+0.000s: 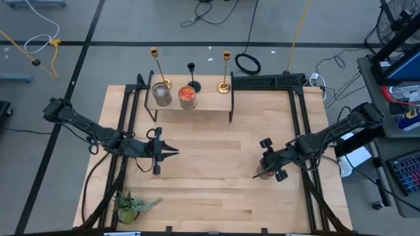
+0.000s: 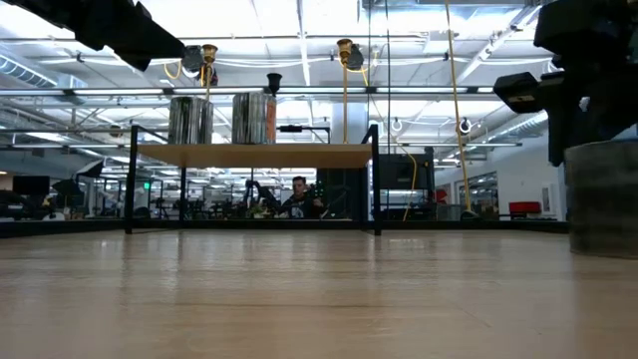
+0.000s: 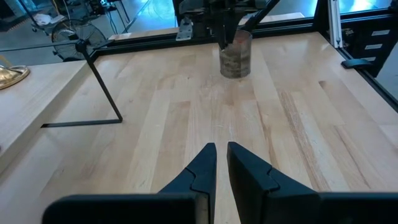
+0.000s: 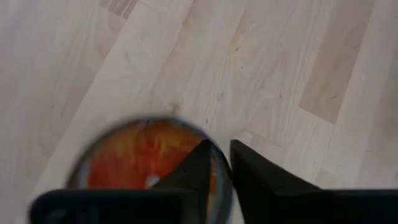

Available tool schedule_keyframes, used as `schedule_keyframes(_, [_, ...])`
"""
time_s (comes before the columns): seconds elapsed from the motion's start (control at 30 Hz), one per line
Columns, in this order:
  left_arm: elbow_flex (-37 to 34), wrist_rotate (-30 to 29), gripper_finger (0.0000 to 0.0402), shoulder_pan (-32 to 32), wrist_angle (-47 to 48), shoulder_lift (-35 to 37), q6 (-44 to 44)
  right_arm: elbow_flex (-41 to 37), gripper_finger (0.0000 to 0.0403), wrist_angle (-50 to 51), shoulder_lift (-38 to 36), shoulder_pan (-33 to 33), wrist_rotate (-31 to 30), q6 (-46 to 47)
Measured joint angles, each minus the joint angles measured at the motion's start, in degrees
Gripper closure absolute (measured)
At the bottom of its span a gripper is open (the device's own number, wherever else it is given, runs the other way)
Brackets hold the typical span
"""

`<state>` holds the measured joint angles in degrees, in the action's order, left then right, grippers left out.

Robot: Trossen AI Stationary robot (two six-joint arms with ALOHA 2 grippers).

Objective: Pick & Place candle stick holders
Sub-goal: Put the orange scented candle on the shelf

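High view: three candle holders (image 1: 191, 77) on the back shelf (image 1: 210, 101), left gripper (image 1: 172, 152) nearly closed mid-desk, right gripper (image 1: 260, 174) nearly closed over a jar (image 1: 266, 173), which it could tip when lifting away.

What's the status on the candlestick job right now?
Left gripper nearly shut, empty, mid-table. Right gripper over a jar, fingers nearly closed. Three candle stick holders upright on the shelf, untouched, two more jars alongside.
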<state>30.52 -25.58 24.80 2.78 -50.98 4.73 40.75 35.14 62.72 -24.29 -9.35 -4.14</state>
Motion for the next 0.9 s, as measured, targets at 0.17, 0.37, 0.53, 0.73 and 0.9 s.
schedule_keyframes(0.17, [0.0, 0.02, 0.0355, 0.0, -0.01, 0.0, -0.39, 0.07, 0.0393, -1.04, 0.0, -0.02, -1.03, 0.24])
schedule_keyframes(0.37, [0.0, 0.06, 0.0355, 0.0, 0.01, 0.0, -0.55, 0.07, 0.0399, -3.7, 0.0, -0.02, -1.06, 6.06])
schedule_keyframes(0.53, [0.0, 0.07, 0.0355, 0.0, 0.03, 0.0, -0.52, 0.07, 0.0397, -8.74, 0.02, -0.02, -1.13, 8.06])
schedule_keyframes(0.73, [0.0, 0.09, 0.0355, 0.0, 0.03, 0.0, -0.5, -0.98, 0.0399, -11.19, 0.0, -0.02, -1.13, 7.98])
schedule_keyframes(0.9, [0.0, 0.09, 0.0355, 0.0, 0.05, 0.0, -0.5, -6.17, 0.0397, -19.16, -0.04, 0.0, -1.29, 7.6])
